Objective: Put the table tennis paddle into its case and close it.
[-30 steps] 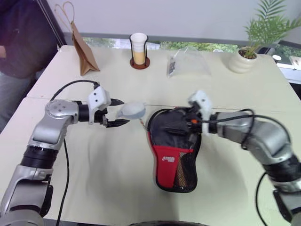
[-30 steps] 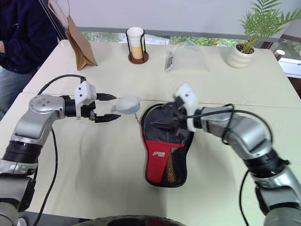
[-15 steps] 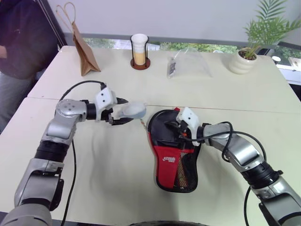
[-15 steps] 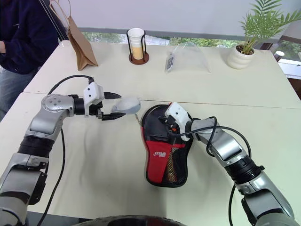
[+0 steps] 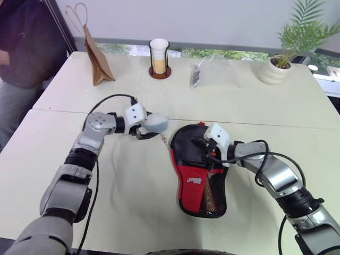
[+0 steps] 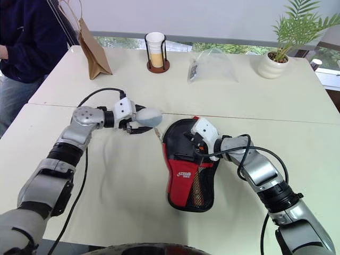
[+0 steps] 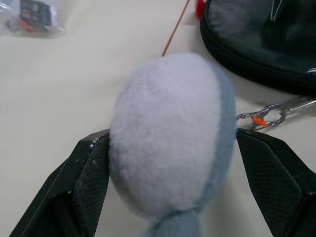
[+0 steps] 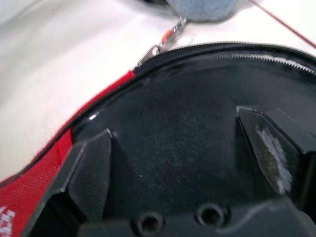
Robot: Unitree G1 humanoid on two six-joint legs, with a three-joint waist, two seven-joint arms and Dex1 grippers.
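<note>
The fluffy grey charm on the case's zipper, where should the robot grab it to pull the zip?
Grip the fluffy grey charm across its plump middle, coming from the robot's left, away from the case. It lies outside the case rim on a small clip, and the left gripper already straddles its two sides.

Two cream worktop (image 5: 255, 106) slabs meet at a seam; behind them a pale wall (image 5: 212, 21) rises above a low window strip (image 5: 212, 52) showing greenery.

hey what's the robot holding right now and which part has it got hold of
The left gripper holds nothing yet; it is open around a grey-and-white plush charm, fingers on its two sides. The charm is clipped by a small carabiner toward the case. The right gripper is open above the case, holding nothing.
</note>
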